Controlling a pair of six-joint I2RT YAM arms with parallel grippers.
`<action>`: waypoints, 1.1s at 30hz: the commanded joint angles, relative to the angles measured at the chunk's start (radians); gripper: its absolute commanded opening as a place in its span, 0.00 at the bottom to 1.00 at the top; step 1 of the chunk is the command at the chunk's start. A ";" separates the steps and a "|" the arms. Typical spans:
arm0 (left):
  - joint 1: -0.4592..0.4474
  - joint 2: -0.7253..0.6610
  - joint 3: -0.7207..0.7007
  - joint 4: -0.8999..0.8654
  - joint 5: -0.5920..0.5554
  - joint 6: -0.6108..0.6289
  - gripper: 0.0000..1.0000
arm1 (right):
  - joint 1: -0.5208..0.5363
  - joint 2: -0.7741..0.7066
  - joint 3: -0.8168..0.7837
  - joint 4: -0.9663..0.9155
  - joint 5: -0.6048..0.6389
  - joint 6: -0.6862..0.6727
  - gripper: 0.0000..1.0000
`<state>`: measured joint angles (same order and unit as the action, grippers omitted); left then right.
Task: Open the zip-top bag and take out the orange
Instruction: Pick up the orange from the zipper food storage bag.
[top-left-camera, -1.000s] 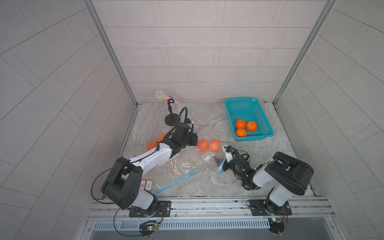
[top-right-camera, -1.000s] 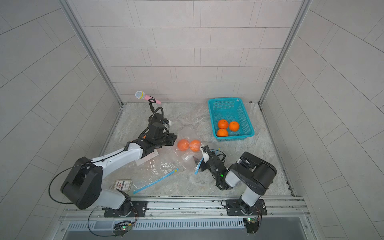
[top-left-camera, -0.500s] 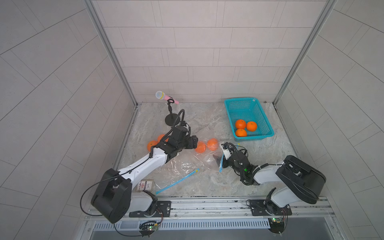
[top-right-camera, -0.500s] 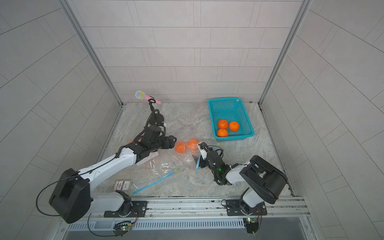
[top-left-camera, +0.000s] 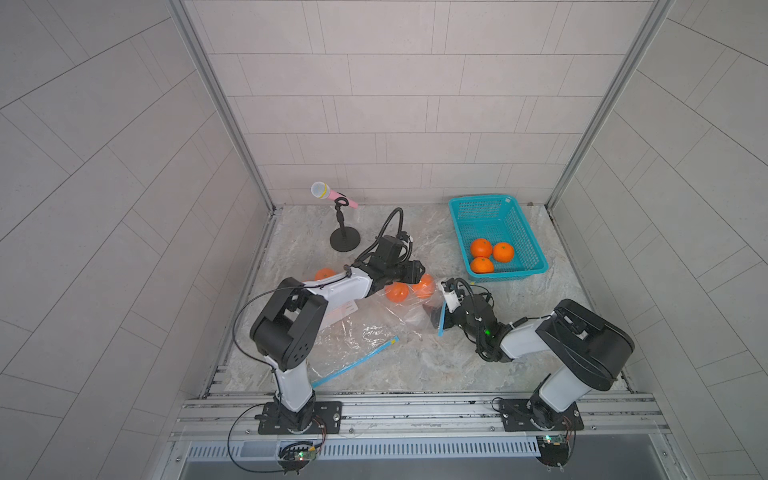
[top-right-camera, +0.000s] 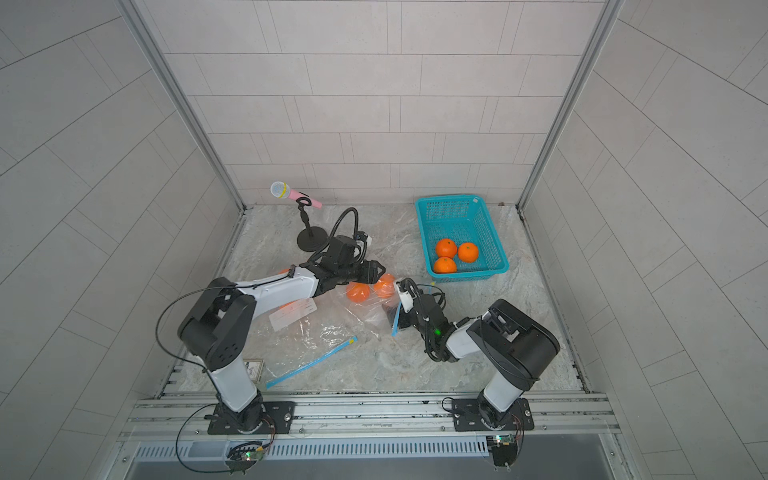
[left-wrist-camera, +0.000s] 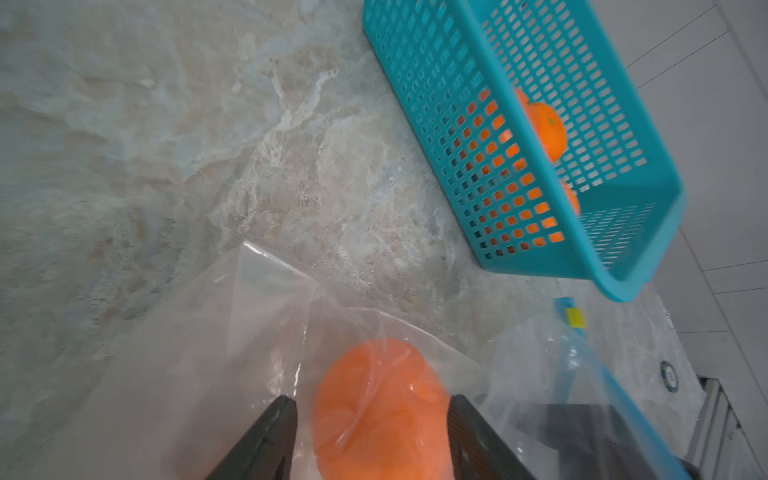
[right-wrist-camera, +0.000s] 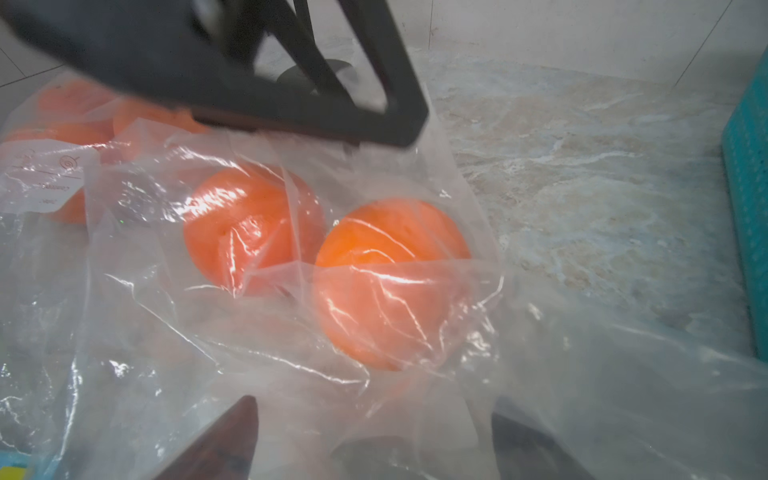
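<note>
A clear zip-top bag (top-left-camera: 409, 309) lies crumpled mid-table with two oranges in it. My left gripper (top-left-camera: 417, 272) is open over the right-hand orange (top-left-camera: 424, 286). In the left wrist view its fingers (left-wrist-camera: 274, 432) stand either side of that orange (left-wrist-camera: 382, 407) through the plastic, with a small gap on one side. The other orange (top-left-camera: 397, 292) lies just beside it. My right gripper (top-left-camera: 436, 316) is open wide at the bag's blue zip end (top-left-camera: 442, 322). Bag film (right-wrist-camera: 291, 353) drapes between its fingers, and both oranges (right-wrist-camera: 390, 282) lie just ahead.
A teal basket (top-left-camera: 459, 208) at the back right holds three oranges. A toy microphone on a black stand (top-left-camera: 345, 241) stands at the back. A second bag with several oranges (top-left-camera: 324, 274) lies under my left arm. That bag's blue zip (top-left-camera: 353, 361) lies near the front.
My left gripper moved right and down onto the bagged oranges, opened, then narrowed round the right-hand one. The right gripper pushed a little further towards the bag.
</note>
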<state>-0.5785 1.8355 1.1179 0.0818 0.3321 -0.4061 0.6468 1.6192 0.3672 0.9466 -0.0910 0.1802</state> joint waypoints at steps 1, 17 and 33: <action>-0.003 0.023 0.036 0.032 -0.002 0.046 0.59 | -0.011 -0.012 0.020 -0.029 -0.025 -0.033 0.91; -0.011 0.206 0.138 -0.070 -0.031 0.112 0.22 | -0.048 0.104 0.164 -0.131 -0.025 -0.033 1.00; -0.014 0.171 0.083 -0.007 0.037 0.129 0.23 | -0.090 0.196 0.343 -0.380 -0.023 0.007 0.96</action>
<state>-0.5766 2.0357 1.2179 0.0895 0.3500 -0.3092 0.5617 1.8126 0.6914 0.6750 -0.1314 0.1699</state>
